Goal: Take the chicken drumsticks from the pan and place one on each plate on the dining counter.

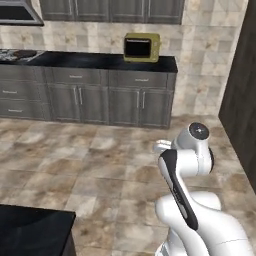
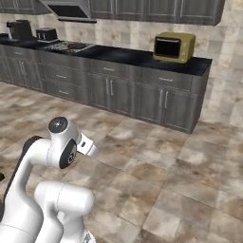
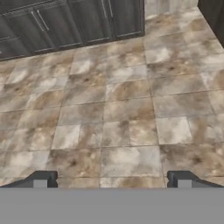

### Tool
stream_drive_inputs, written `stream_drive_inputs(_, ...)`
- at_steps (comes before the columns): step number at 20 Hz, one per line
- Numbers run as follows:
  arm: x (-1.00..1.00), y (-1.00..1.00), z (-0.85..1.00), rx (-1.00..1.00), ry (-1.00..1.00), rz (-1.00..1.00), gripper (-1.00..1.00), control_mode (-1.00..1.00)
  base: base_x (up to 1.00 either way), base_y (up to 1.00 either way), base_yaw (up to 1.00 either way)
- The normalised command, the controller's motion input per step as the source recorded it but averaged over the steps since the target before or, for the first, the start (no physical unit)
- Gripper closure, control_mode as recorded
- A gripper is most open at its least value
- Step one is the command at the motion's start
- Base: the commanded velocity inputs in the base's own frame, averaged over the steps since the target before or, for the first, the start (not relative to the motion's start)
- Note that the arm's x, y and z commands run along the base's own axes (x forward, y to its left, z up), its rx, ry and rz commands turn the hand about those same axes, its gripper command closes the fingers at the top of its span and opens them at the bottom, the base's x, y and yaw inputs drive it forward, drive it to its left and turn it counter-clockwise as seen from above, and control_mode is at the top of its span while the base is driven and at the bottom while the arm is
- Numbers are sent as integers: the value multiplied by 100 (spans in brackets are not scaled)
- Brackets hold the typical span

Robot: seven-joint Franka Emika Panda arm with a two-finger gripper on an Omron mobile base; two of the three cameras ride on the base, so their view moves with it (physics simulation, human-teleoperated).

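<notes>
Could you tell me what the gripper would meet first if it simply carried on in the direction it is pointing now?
Most likely the beige-brown tiled floor. The open gripper holds nothing and looks down and forward over bare tiles, with the grey cabinet fronts farther on. Depth is hard to judge, but nothing else lies in that line.

Black wall counter (image 2: 137, 57), yellow microwave (image 2: 173, 47) on it, toaster (image 2: 46, 34)

Base views from behind the arm (image 1: 187, 200), left and right, facing forward over tiled floor (image 1: 100, 165) to far wall counter (image 2: 142, 57), both sharing yellow microwave (image 1: 142, 47), hand view down at floor beyond gripper (image 3: 112, 180), cabinets (image 3: 65, 26) well ahead
</notes>
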Motion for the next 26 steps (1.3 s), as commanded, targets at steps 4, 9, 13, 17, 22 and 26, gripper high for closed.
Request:
stream_drive_inputs(4,0,0,0,0,0,0,-100,100,100,0,27)
stream_drive_inputs(9,0,0,0,0,0,0,-100,100,100,0,27)
stream_drive_inputs(13,0,0,0,0,0,0,-100,100,100,-1,28)
stream_drive_inputs(17,0,0,0,0,0,0,-100,100,100,-2,27)
stream_drive_inputs(22,0,0,0,0,0,0,-100,100,100,-2,27)
stream_drive_inputs(26,0,0,0,0,0,0,-100,100,100,-1,21)
